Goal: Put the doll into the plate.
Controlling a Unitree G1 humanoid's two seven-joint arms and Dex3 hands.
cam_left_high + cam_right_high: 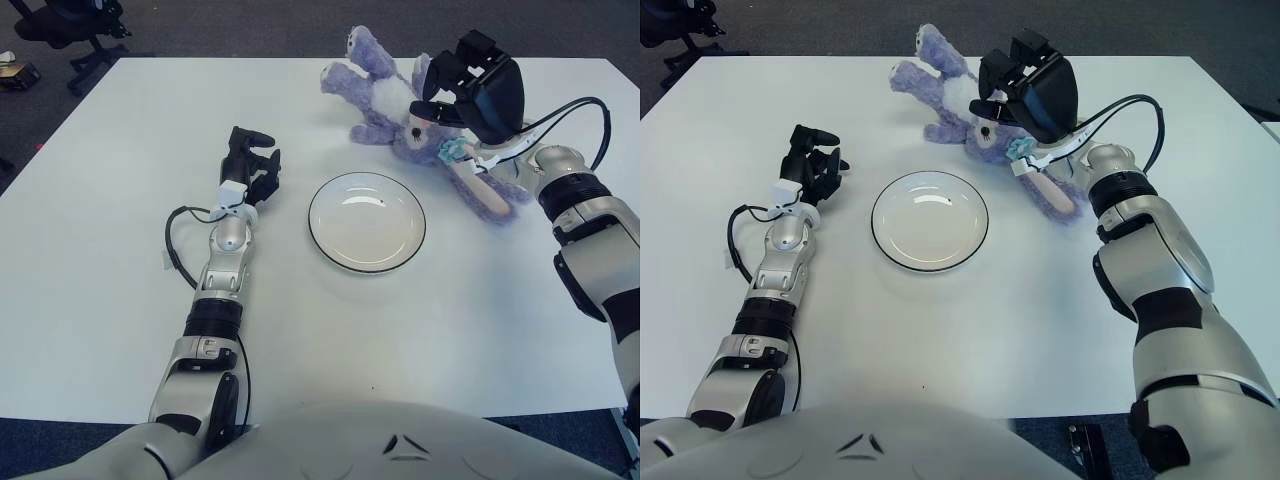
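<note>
A purple plush bunny doll [378, 100] lies on its side on the white table, behind and to the right of the plate, with one long pink-lined ear [482, 190] stretched toward the right. The white plate [366, 222] with a dark rim sits at the table's middle and holds nothing. My right hand [462, 88] is over the doll's head with its fingers nearly closed, and I cannot see it gripping the doll. My left hand [252, 162] shows left of the plate, fingers relaxed and holding nothing.
The white table [120, 250] fills most of the view. A black office chair [70, 25] stands on the dark floor beyond the far left corner. Cables run along both forearms.
</note>
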